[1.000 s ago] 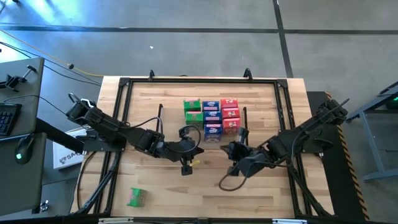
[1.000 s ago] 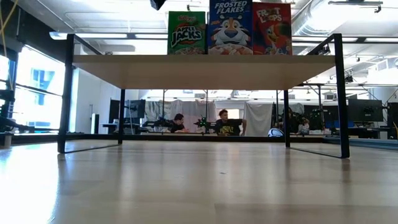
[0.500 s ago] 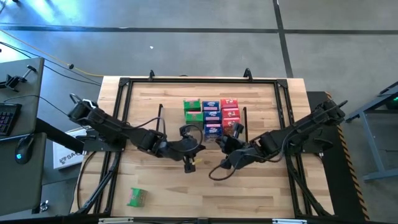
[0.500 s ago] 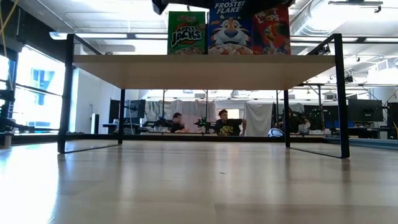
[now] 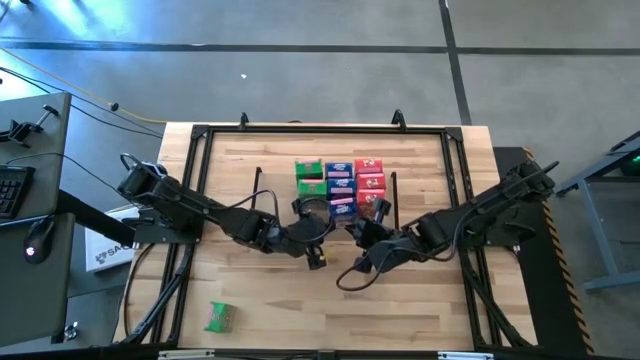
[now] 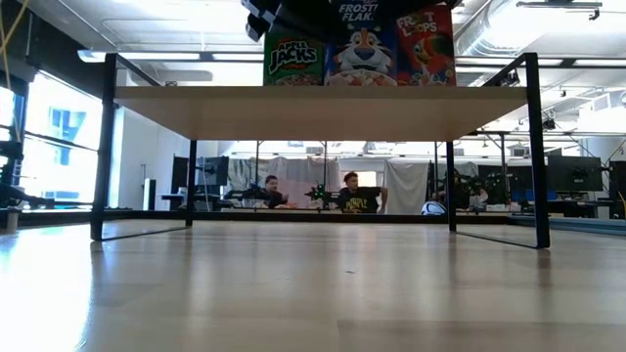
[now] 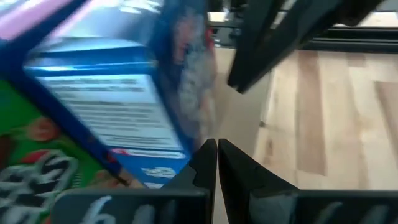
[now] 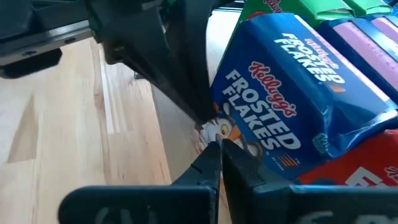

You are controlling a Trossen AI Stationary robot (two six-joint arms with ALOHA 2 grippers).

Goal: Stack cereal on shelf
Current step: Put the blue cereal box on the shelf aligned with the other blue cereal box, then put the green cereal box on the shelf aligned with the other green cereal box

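I see the shelf (image 5: 343,158) standing on the table (image 5: 250,310), with green, blue and red cereal boxes (image 5: 341,187) in rows on top. My left fingers (image 5: 312,208) and right fingers (image 5: 358,226), both pressed together, sit just before the front blue box (image 8: 280,127). One green box (image 5: 218,317) lies well apart.

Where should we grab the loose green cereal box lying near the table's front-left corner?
Probably straight down from above, jaws across the narrower width of the green box. It lies flat on the table with nothing touching it, so both long edges are free and there is no side face to get under.
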